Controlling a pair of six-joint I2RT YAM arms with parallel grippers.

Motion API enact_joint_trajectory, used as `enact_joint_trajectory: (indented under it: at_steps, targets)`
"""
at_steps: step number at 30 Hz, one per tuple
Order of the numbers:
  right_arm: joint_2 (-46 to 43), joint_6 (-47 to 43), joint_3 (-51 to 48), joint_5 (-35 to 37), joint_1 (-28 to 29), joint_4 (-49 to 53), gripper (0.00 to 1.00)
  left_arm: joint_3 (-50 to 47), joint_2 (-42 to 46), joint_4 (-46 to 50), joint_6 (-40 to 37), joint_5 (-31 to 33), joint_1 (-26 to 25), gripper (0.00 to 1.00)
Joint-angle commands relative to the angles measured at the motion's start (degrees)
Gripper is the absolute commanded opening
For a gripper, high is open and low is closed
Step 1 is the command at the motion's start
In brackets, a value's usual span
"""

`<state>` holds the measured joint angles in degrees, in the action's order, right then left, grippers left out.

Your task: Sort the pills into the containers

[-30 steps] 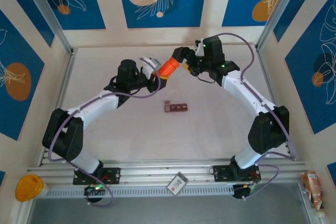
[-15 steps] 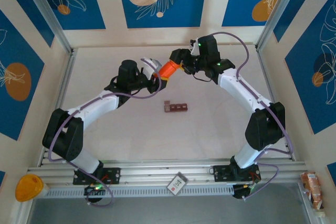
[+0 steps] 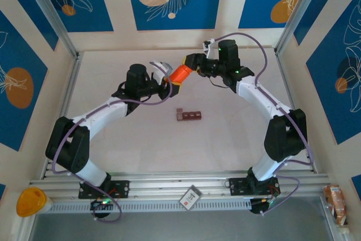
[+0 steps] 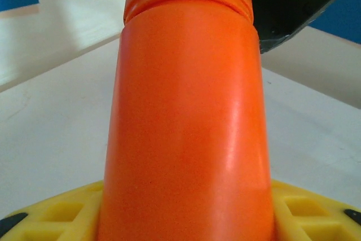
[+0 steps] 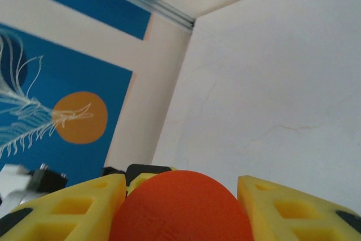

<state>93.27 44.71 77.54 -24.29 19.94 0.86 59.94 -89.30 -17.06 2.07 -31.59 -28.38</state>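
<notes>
Top external, upper centre: orange bottle (image 3: 181,73) clamped in left gripper (image 3: 169,78), cap (image 5: 180,207) pinched by right gripper (image 3: 193,66) (pads (image 5: 271,207) touching both sides). Judged step: cap removal. Next: twist off, keeping left grip firm.

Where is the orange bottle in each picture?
Top external: the orange bottle is high in the middle, tilted above the table.
Left wrist: it is very close, running down the middle.
Right wrist: its rounded end sits at the bottom centre.
Shared landmark: the white table lies behind it each time.
</notes>
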Motion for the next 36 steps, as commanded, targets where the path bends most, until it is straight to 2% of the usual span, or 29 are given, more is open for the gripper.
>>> enact_joint_trajectory:
  at_steps: [1,4,8,11,16,19,21,24,29,36]
  targets:
    - [-2.71,-8.91,-2.8,-6.72,-1.43,-11.77,0.43,-0.1,2.93,-6.57,5.47,-9.47,0.14,0.0]
    - [-3.61,-9.99,-3.54,-9.1,-2.07,-13.79,0.44,-1.23,2.91,-10.51,10.17,-13.05,0.47,0.0]
    - [-3.89,-9.54,-3.43,-10.15,-2.76,-14.68,0.43,-2.09,2.48,-14.44,13.94,-14.63,0.78,0.0]
    - [-3.89,-7.71,-3.95,-10.42,-3.17,-16.11,0.44,-1.9,2.61,-14.58,14.08,-14.38,0.75,0.0]
    - [-4.33,-0.46,-6.11,-6.95,-4.55,-18.87,0.44,-1.16,2.37,-12.85,12.8,-14.12,0.96,0.0]
    - [-4.01,4.51,-7.7,-7.21,-5.44,-22.71,0.44,-1.08,2.28,-12.71,12.27,-13.55,0.95,0.0]
    - [-3.96,4.71,-7.96,-8.07,-5.15,-23.76,0.44,-0.86,2.11,-12.51,12.09,-13.43,0.86,0.0]
    - [-4.14,2.12,-7.2,-8.64,-4.32,-21.54,0.44,-0.22,1.94,-11.56,11.44,-13.14,0.96,0.0]
    - [-4.7,-6.3,-3.51,-6.13,-1.9,-10.34,0.48,0.98,1.94,-8.04,8.63,-11.4,0.88,0.0]
    - [-4.25,-9.59,-0.72,-2.9,-0.31,-3.61,0.49,2.0,1.19,-6.5,6.9,-9.72,0.93,0.0]
